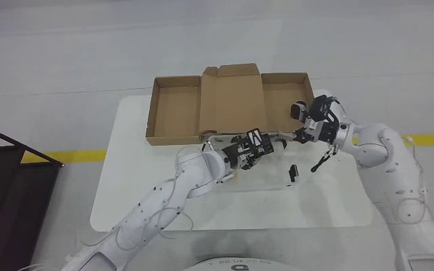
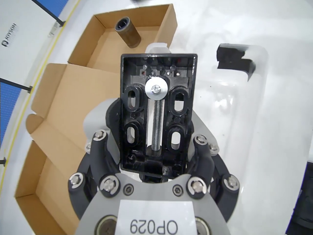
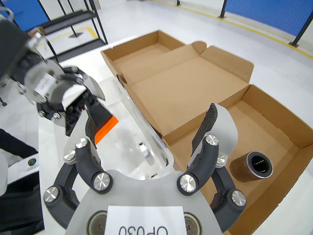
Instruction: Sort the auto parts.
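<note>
handing the housing [image 2: 158, 74] to the right gripper is the step in hand, as i judge it. the left gripper [image 2: 156, 133] is clenched on its two long sides and holds it in the air just off the box's front wall, by the middle flap. to do it well, grip firmly and hold the part level, since the long screw [image 2: 156, 118] down its middle likely adds weight. let go only once the right gripper has a firm hold of it. it is unlike the sleeve [image 3: 251, 170], so it probably belongs in the box's other end compartment. the right gripper [image 3: 150, 121] is spread wide with nothing between its fingers, above the box's front wall at the sleeve's end. it would do best to come in to meet the left one and take the housing. the sleeve lies on its side in one end compartment of the box. a clear tray [image 3: 168, 157] stands against the box's front; in it lie a metal disc [image 3: 144, 152] and, it seems, a black bracket [image 2: 233, 59].
</note>
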Available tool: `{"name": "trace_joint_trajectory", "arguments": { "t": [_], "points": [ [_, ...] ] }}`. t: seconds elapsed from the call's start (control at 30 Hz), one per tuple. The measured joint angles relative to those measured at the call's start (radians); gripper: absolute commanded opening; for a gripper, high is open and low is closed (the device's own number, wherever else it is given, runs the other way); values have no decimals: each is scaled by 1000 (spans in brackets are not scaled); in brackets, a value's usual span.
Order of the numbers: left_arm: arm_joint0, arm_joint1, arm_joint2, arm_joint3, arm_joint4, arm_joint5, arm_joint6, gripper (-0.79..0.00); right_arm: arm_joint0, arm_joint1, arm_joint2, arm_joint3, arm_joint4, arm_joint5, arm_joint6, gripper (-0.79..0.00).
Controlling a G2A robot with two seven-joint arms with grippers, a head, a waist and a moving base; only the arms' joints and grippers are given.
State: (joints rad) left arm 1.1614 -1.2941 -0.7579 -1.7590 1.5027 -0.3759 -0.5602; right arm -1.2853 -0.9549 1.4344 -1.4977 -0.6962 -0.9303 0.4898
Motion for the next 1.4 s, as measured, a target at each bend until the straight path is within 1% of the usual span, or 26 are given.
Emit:
{"name": "trace_joint_trajectory", "arguments": {
  "t": [0.13,0.23,0.4,0.47,0.53,0.6,0.67,0.73,0.8,0.83,0.93,1.0,1.07,1.1,1.17,1.2,1.23,1.4],
  "points": [
    [42,13,-29,-64,52,2,-10,-785,4,5,-11,-17,87,47,73,0],
    [70,23,-63,-88,63,-6,1,-785,3,8,-15,-31,184,57,113,0],
    [101,35,-113,-100,82,-11,19,-785,3,8,-15,-30,174,56,111,0],
    [106,38,-119,-108,107,-16,20,-785,0,7,-18,-31,178,56,109,0],
    [106,39,-116,-115,137,-19,17,-785,-3,7,-44,-31,218,49,127,0],
    [105,38,-107,-121,158,-21,15,-785,10,8,-77,-12,313,57,195,0],
    [103,37,-100,-124,171,-21,11,-785,35,11,-103,9,410,91,277,0],
    [100,35,-91,-124,182,-20,6,-785,64,13,-134,32,546,130,378,0],
    [97,33,-83,-124,189,-19,0,-785,91,15,-158,56,698,145,476,0],
    [96,32,-80,-124,191,-19,-2,-785,103,17,-163,68,751,152,516,0],
    [95,30,-74,-126,195,-18,-5,-785,132,22,-174,91,834,194,596,0],
    [95,29,-70,-127,198,-19,-6,-785,141,24,-186,97,844,211,612,0],
    [94,27,-65,-126,203,-20,-9,-785,151,26,-206,97,852,229,629,-34],
    [92,26,-62,-124,208,-20,-11,-785,155,27,-216,97,849,238,638,-68],
    [90,24,-57,-121,212,-17,-13,-785,161,30,-227,98,831,248,648,-92],
    [89,23,-54,-120,214,-16,-14,-785,164,30,-232,99,821,251,650,-123],
    [87,22,-51,-120,217,-15,-16,-785,166,30,-237,100,813,251,651,-172],
    [81,17,-41,-118,222,-19,-27,-785,169,31,-253,100,826,250,650,-243]
  ]
}}
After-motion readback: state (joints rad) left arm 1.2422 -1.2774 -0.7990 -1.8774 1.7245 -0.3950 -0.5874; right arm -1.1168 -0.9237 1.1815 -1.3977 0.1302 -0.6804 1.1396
